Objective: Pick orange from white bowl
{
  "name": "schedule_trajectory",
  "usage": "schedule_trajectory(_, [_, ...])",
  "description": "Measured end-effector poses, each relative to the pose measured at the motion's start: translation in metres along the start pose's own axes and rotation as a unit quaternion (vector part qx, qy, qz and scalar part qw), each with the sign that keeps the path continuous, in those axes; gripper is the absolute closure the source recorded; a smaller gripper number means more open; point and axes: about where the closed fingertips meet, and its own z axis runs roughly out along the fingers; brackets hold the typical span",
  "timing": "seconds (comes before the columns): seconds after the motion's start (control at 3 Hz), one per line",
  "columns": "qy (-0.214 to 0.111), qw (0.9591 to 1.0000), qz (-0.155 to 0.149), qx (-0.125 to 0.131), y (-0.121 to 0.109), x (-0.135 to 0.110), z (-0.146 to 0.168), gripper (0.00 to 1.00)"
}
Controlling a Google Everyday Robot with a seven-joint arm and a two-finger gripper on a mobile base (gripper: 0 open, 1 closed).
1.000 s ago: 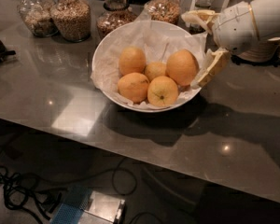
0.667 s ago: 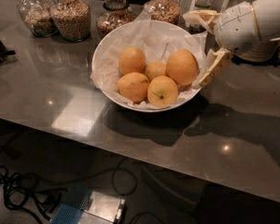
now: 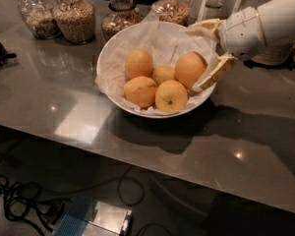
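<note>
The large, slightly oval orange with pebbled skin lies in the right side of the wide white paper-lined bowl, resting against the smaller oranges at the bowl's middle. You're at the reach-to-grasp step. The white two-finger end effector hangs over the bowl's right rim, released, one finger on either side of the fruit, seemingly not yet touching it. Next, close squarely and lift clear. The bowl stands on a glossy grey surface.

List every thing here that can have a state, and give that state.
white bowl, upright, paper-lined, holding five fruits.
orange, lying in the bowl, ungripped.
claw, open, at the bowl's right rim beside the orange.
glass jars, upright, filled.
</note>
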Motion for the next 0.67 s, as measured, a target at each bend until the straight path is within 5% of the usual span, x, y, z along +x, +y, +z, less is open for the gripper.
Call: schedule_trajectory(0.67, [0.005,0.9977,0.059,-0.035,0.000,0.035,0.026,0.07])
